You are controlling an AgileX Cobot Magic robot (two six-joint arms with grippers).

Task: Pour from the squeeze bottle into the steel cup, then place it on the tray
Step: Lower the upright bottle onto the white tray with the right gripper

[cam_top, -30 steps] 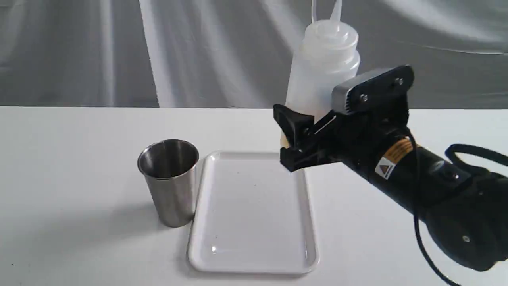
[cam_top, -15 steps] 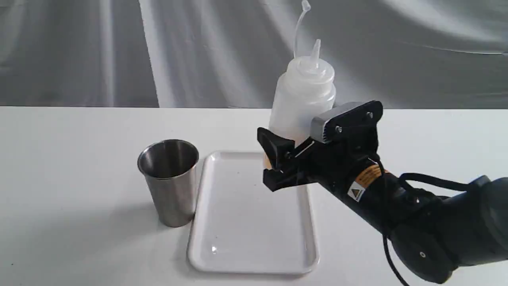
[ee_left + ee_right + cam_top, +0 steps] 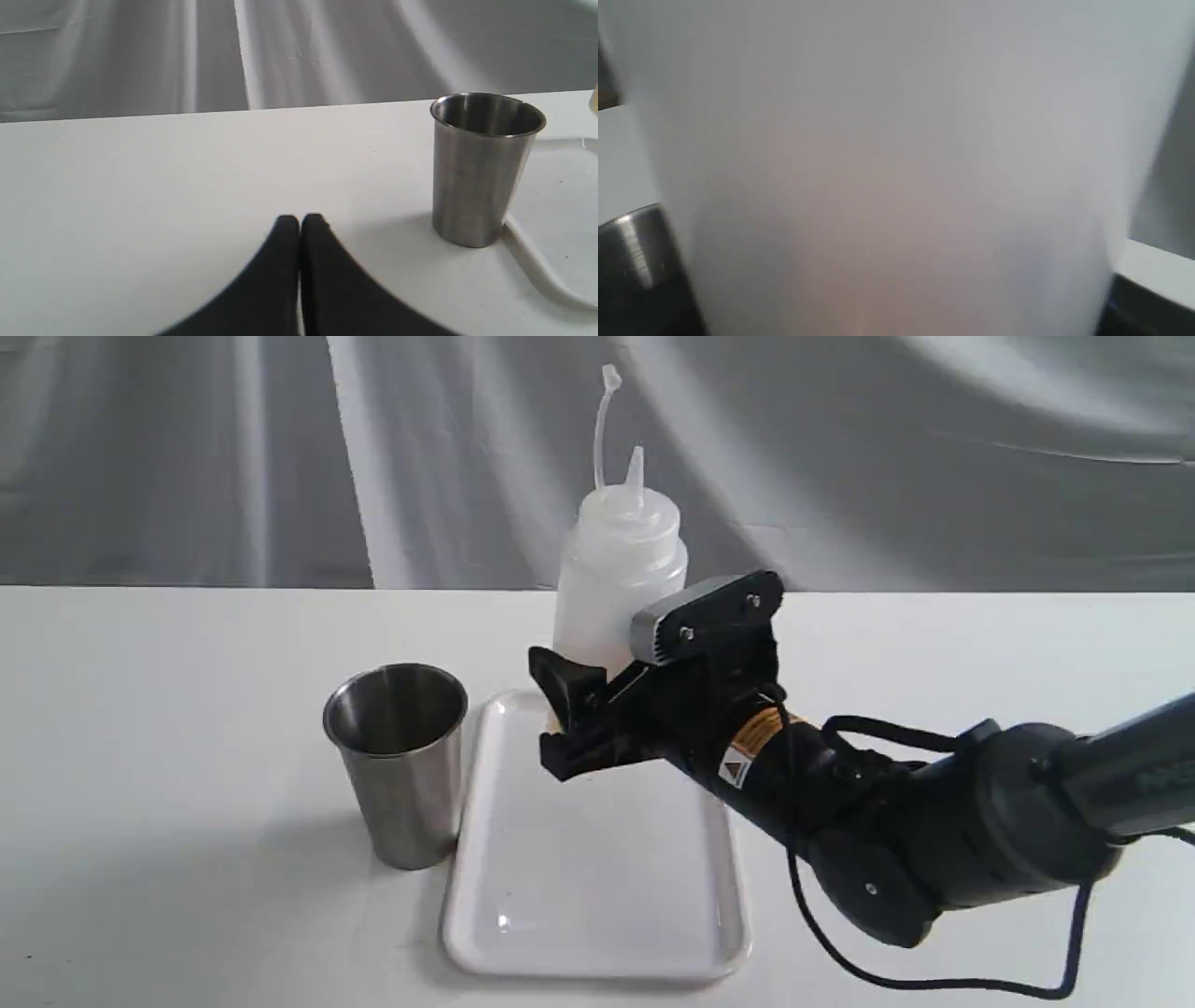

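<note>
The right gripper (image 3: 566, 723) is clamping the bottle (image 3: 616, 579) upright over the tray's (image 3: 597, 933) far end, near the cup (image 3: 401, 756). Tipping short of the cup is likely risking a spill onto the tray. The left gripper (image 3: 299, 224) is sitting clenched, empty.

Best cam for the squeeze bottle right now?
Exterior view: squeeze bottle upright, nozzle and strap clear, base hidden behind the right hand gripping it. Right wrist view: only its blurred whitish wall. Left wrist view: at most a sliver at the frame edge.

One squeeze bottle (image 3: 616, 574), one steel cup (image 3: 403, 775) and one tray (image 3: 597, 887), on one table (image 3: 149, 728).
</note>
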